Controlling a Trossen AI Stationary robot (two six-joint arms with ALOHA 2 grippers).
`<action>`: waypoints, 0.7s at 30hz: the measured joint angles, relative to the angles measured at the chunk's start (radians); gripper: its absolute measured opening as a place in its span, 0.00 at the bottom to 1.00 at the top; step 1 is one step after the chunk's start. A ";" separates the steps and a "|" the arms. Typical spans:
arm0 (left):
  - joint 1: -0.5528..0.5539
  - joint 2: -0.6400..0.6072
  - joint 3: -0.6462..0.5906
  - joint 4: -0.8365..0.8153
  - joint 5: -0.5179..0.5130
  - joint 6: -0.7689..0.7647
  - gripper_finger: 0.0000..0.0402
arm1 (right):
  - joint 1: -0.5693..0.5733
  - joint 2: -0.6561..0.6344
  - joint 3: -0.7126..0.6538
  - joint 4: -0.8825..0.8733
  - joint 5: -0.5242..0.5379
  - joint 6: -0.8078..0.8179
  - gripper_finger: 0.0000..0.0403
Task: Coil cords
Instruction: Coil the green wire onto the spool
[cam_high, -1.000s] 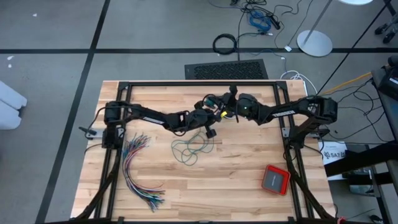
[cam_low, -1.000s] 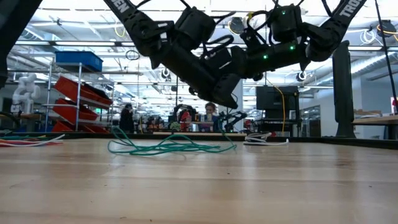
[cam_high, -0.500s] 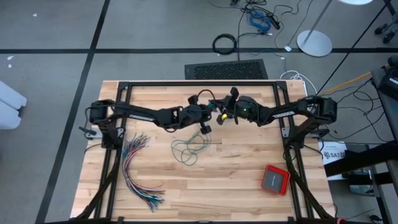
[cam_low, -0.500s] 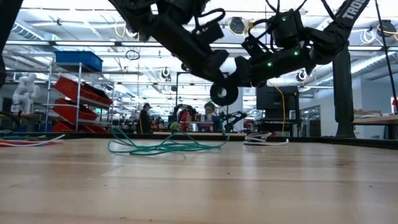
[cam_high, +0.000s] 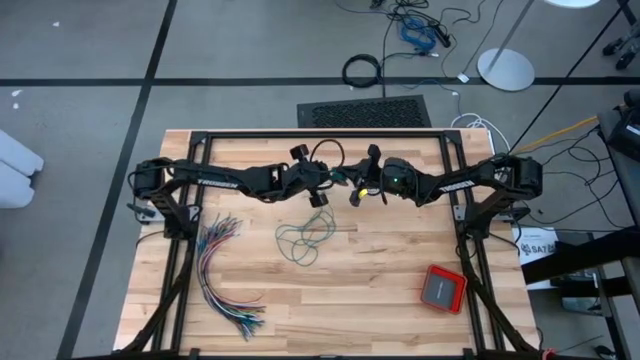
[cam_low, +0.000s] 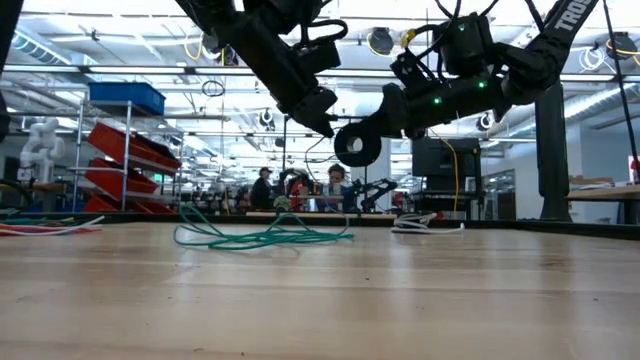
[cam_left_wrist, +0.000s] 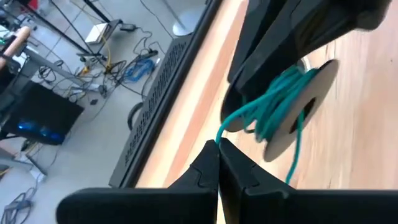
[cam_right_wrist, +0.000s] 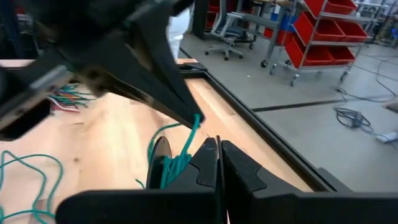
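Up in the top middle of the high view, above the far part of the table (cam_high: 380, 290), my two arms meet tip to tip. My left jaws are shut tight on the teal cord (cam_left_wrist: 273, 106), pinching one thin strand of it. My right jaws are pressed together too, with a round black spool (cam_left_wrist: 292, 115) right beside them. I cannot tell if they nip its edge. Some of the teal cord is wound on that spool, and the rest lies in a loose, messy loop on the table, lower in the picture (cam_high: 305, 238). I think the step now is to wind more cord onto the spool. To do it well, I should hold the strand a little tight so each turn sits flat next to the one before it. I should lead it around slowly and let the loose part lift off the table without a knot. If I pull too hard, the cord may slip from my pinch. My left arm (cam_high: 235, 180) reaches in from the left, stretched long and lifted high. My right arm (cam_high: 450, 183) reaches in from the right at about the same height.
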 joint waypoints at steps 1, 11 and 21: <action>0.003 0.000 0.000 -0.007 0.003 0.006 0.00 | 0.007 0.000 0.000 0.002 0.000 -0.005 0.00; 0.015 -0.001 -0.005 -0.054 0.088 0.045 0.00 | 0.058 -0.004 0.000 0.017 0.041 -0.063 0.00; 0.094 -0.001 -0.006 -0.072 0.209 0.074 0.11 | 0.051 -0.024 0.000 0.047 0.056 -0.120 0.00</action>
